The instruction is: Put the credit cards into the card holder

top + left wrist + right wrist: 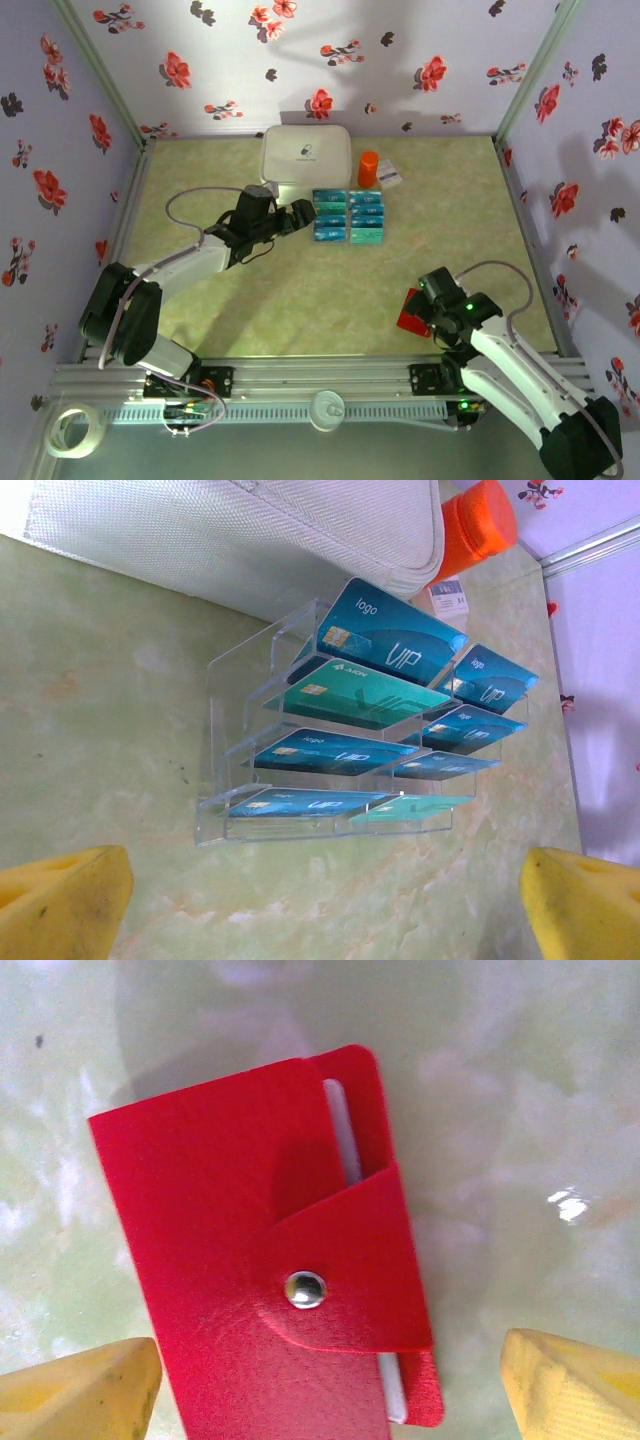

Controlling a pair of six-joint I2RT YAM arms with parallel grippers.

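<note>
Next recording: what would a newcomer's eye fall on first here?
The bright-red card holder, flap snapped down, lies on the green table at the near right. Farther back, teal credit cards sit tiered in a clear rack, in front of a white box with an orange container beside it.

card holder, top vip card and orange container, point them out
card holder (230, 1230), right wrist view, on its red front face
top vip card (392, 645), left wrist view, middle of its teal face
orange container (369, 168), top external view, its middle
</note>
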